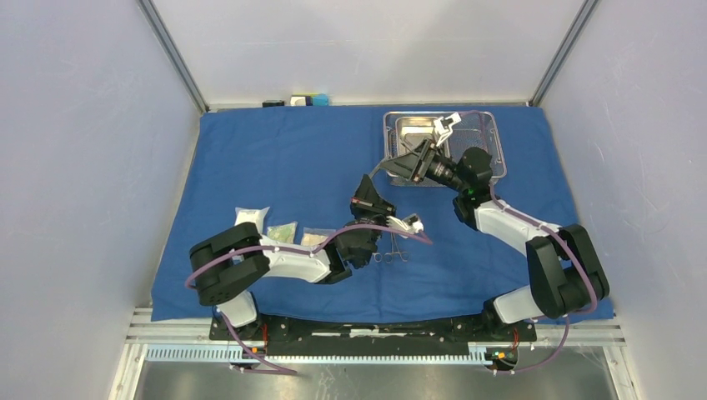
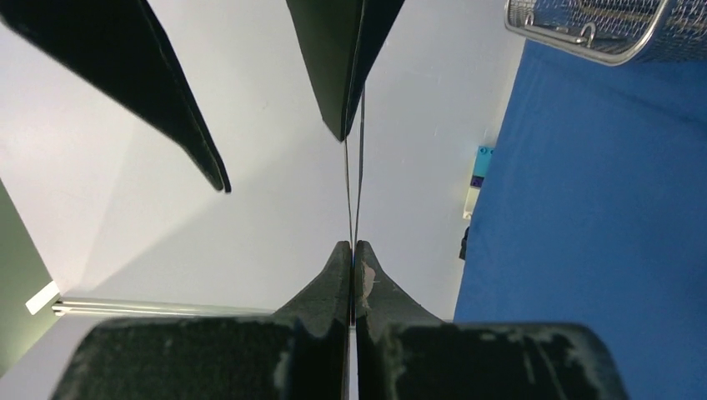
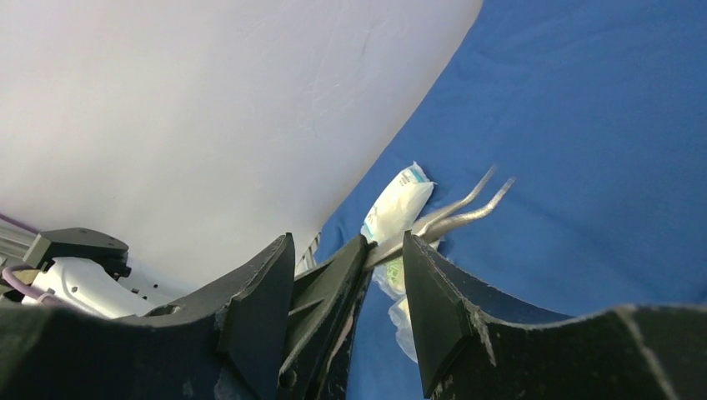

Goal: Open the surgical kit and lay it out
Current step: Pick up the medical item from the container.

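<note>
The blue cloth wrap (image 1: pixel 275 158) lies spread flat over the table. The steel mesh tray (image 1: pixel 492 137) with its inner pan (image 1: pixel 413 129) sits at the back right. Three clear packets (image 1: pixel 252 218) (image 1: pixel 282 230) (image 1: pixel 315 239) lie in a row at front left. Scissor-like instruments (image 1: pixel 392 252) rest on the cloth at front centre. My left gripper (image 2: pixel 354 244) is shut on a slim metal instrument (image 2: pixel 355 167), held above the cloth. My right gripper (image 3: pixel 348 242) is open, its fingers (image 3: pixel 438 292) near the left gripper's tips and the curved-tipped instrument (image 3: pixel 467 208).
Small coloured blocks (image 1: pixel 308 100) sit just past the cloth's back edge. White enclosure walls close in on three sides. Both arms meet over the table's centre (image 1: pixel 383 183), just in front of the tray.
</note>
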Tool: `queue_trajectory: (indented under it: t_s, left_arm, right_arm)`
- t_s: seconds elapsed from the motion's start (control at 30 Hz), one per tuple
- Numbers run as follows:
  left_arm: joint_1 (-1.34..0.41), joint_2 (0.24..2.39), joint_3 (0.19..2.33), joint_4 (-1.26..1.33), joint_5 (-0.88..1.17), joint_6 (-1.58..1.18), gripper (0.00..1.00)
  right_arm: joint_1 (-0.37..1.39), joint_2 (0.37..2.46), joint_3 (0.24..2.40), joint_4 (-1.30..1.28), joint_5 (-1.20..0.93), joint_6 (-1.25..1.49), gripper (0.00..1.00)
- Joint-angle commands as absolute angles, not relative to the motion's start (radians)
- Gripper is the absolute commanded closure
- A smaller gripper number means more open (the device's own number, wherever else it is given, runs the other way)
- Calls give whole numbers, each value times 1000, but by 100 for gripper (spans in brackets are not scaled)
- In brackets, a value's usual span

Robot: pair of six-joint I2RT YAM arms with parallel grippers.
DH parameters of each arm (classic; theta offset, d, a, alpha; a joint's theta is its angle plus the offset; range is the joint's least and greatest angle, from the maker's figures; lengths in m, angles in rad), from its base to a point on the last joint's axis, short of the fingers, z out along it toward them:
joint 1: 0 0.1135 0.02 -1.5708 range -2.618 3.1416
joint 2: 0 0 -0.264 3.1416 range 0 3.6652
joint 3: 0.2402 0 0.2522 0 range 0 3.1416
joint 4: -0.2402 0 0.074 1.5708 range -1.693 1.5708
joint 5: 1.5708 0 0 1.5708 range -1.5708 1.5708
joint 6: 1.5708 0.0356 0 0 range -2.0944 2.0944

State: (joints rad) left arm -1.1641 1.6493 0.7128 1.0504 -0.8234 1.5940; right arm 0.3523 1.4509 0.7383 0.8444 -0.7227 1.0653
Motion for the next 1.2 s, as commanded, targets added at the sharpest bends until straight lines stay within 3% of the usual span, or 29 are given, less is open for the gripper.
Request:
queue_trajectory:
  t_s: [0.0, 0.4, 0.77, 1.0, 1.17]
  left_arm:
    - [-1169, 1685, 735, 1259, -866, 1700, 98]
    - [-1184, 1732, 773, 1336, -879, 1761, 98]
    - [-1215, 1770, 798, 1362, -880, 1789, 98]
    - [-1218, 1773, 804, 1366, -882, 1796, 98]
    - [-1218, 1791, 811, 1379, -880, 1808, 98]
  right_arm:
    - [305, 1398, 711, 879, -744, 1039, 43]
    - [278, 1388, 679, 812, -735, 1005, 43]
    - [306, 1439, 699, 908, -748, 1071, 45]
    - [314, 1444, 699, 910, -742, 1081, 54]
    - [324, 1453, 705, 949, -741, 1112, 68]
